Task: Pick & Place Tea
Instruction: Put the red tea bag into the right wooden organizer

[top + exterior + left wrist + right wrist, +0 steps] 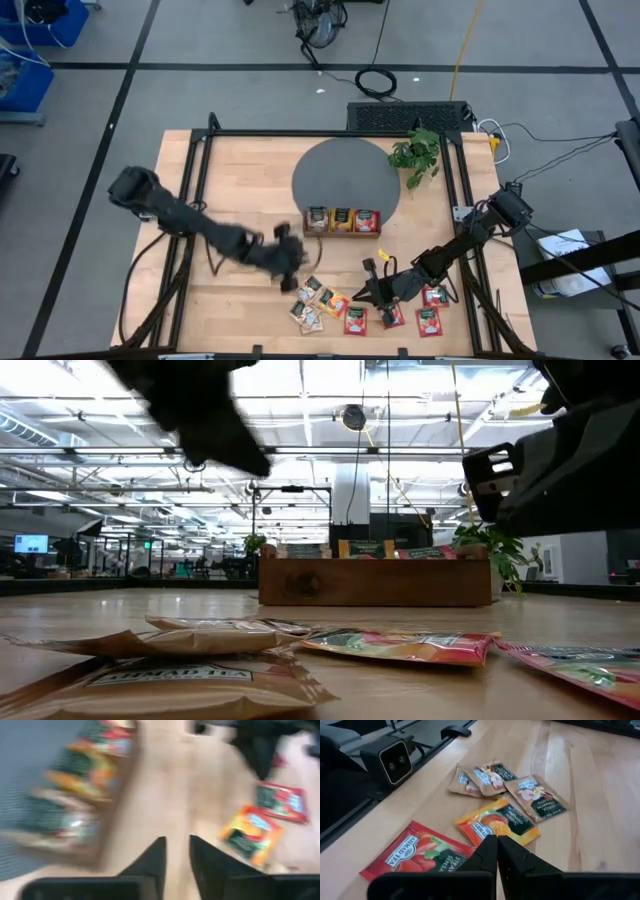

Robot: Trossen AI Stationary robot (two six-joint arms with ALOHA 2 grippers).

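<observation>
Several tea sachets lie flat near the table's front edge: beige ones (308,308) (485,777), an orange-yellow one (333,300) (500,822) and red ones (355,320) (415,852). More stand in the wooden tray (342,232) (375,582). My left gripper (297,270) (176,862) hovers left of the loose sachets, between them and the tray. Its fingers are a little apart with bare table showing between them. My right gripper (367,292) (497,844) is shut and stands over the orange-yellow and red sachets, raised off the table in the low view (520,470).
The tray sits on the near rim of a dark round mat (345,175). A small green plant (418,155) stands at the far right. Black frame rails (200,190) run along the table's sides. A small camera (390,757) sits at the front edge by the sachets.
</observation>
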